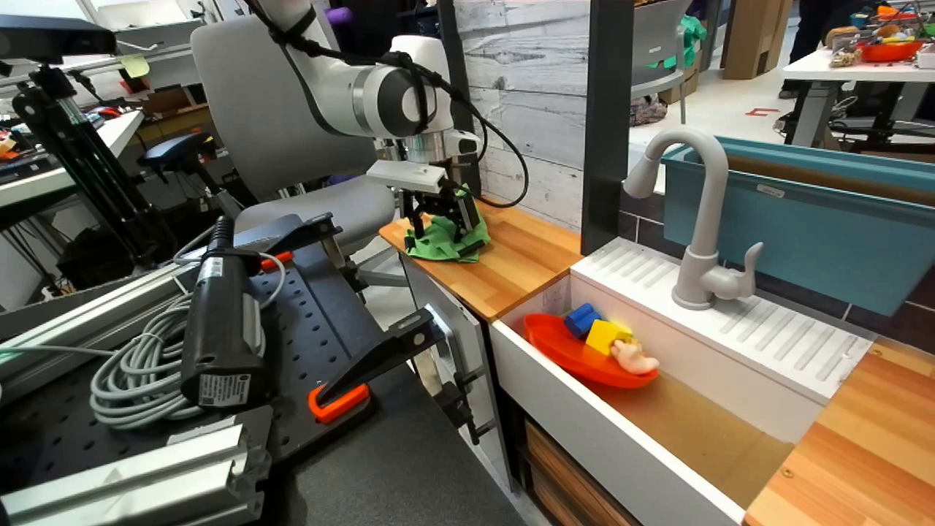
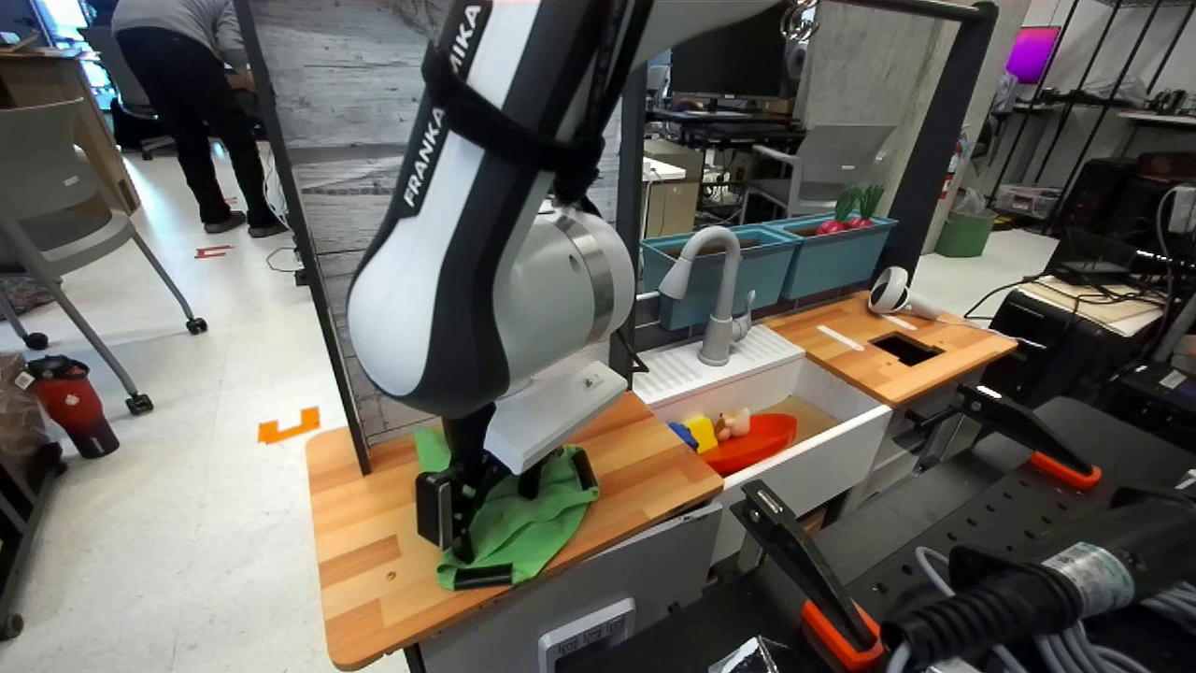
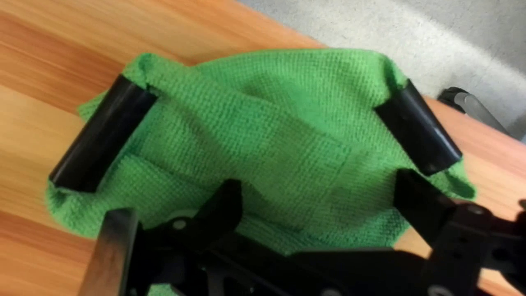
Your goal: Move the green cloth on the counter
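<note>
The green cloth (image 1: 437,245) lies crumpled on the wooden counter (image 1: 522,274), near its edge. It shows in both exterior views (image 2: 547,509). In the wrist view the cloth (image 3: 267,123) has black sleeves (image 3: 104,133) on its corners. My gripper (image 3: 319,181) is open, with its two fingers wide apart over the cloth and only cloth visible between them. It points down at the cloth in both exterior views (image 1: 440,237) (image 2: 495,516). I cannot tell whether the fingertips touch the cloth. The gripper body hides part of the cloth.
A white sink (image 1: 606,446) adjoins the counter, with a red-orange dish (image 1: 551,343) of toys inside. A grey faucet (image 1: 705,212) and teal planter (image 1: 818,226) stand behind. A wood-patterned wall panel (image 1: 529,109) rises behind the counter. A black bench with clamps (image 1: 343,402) stands alongside.
</note>
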You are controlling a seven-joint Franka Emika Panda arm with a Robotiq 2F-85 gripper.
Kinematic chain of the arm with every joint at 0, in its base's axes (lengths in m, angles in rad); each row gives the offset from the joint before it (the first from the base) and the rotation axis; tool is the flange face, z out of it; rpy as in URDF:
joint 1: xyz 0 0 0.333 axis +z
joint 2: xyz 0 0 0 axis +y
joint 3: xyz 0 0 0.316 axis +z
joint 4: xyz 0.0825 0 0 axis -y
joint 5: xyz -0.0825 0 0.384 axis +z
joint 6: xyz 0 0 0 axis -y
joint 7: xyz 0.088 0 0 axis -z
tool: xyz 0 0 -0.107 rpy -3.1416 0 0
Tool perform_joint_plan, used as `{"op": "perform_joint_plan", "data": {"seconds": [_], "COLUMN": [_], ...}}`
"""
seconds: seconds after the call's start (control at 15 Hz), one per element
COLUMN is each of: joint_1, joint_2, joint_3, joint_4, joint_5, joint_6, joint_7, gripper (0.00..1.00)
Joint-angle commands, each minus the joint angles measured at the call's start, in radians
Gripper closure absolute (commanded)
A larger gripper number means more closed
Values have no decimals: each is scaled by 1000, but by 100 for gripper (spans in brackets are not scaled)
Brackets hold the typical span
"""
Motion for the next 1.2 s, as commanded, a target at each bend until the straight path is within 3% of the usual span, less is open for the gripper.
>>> {"op": "perform_joint_plan", "data": {"seconds": [0.0, 0.6, 1.13], "joint_1": [-37, -219, -291], "joint_2": [1, 18, -42], "joint_3": [-15, 6, 34], "joint_4": [3, 22, -47], "joint_5": [-8, 43, 92], "joint_6": [73, 78, 135], "joint_7": [23, 6, 10], "gripper": [0, 0, 0]}}
